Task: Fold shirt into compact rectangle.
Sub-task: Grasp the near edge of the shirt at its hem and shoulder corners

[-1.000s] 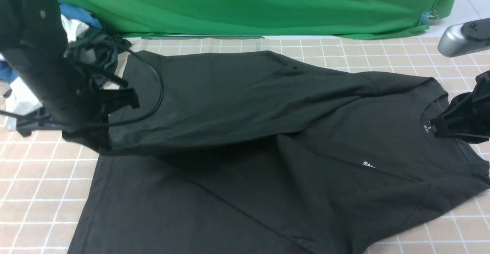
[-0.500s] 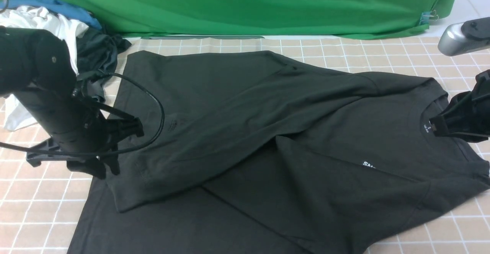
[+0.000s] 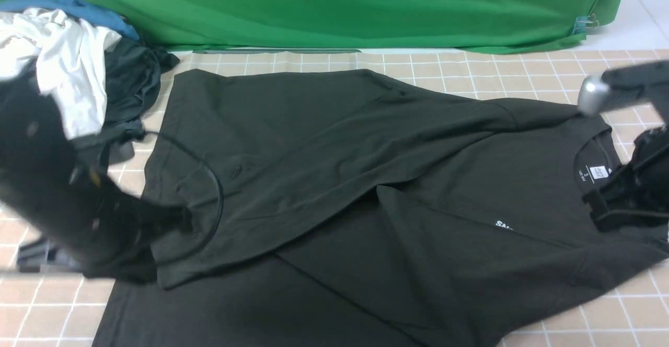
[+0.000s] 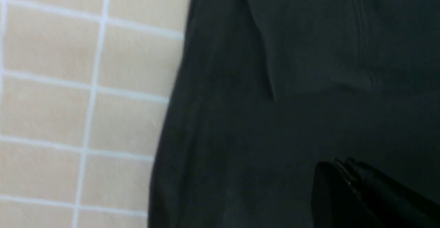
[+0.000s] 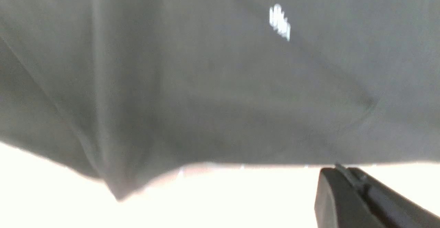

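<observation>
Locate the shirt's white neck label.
In the front view, the white neck label sits inside the black shirt's collar on the robot's right, just beside the right gripper.

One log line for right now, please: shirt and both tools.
shirt: far side folded over, flat on table | left tool: shut, over shirt's left edge | right tool: shut, by collar

Black left arm (blurred), looping black cable, right arm, silver joint
</observation>
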Controlling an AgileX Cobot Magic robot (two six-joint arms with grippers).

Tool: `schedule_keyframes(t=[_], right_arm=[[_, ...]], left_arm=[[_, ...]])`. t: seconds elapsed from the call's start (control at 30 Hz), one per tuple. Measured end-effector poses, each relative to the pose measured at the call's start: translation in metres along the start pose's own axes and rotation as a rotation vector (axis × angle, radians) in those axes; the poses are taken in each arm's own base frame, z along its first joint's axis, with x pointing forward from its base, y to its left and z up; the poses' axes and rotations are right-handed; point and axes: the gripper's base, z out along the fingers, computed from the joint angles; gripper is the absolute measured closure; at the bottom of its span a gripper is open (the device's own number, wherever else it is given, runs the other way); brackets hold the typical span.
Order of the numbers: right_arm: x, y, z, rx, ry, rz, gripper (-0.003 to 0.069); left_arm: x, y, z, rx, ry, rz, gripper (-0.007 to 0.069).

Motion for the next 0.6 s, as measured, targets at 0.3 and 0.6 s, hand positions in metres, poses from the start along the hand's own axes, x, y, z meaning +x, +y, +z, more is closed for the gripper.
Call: schedule_keyframes(t=[0.3,0.6], right_arm=[[-0.01,0.009,0.048,-0.036,0.153,-0.043,0.0459],[-0.013,0.006,0.076,0.0,0.225,-0.005,0.014]], left_arm=[[0.035,0.011,0.015,-0.007,0.057,-0.045,0.0614],[0.031,0.013,0.045,-0.091,0.174,-0.047,0.0611]])
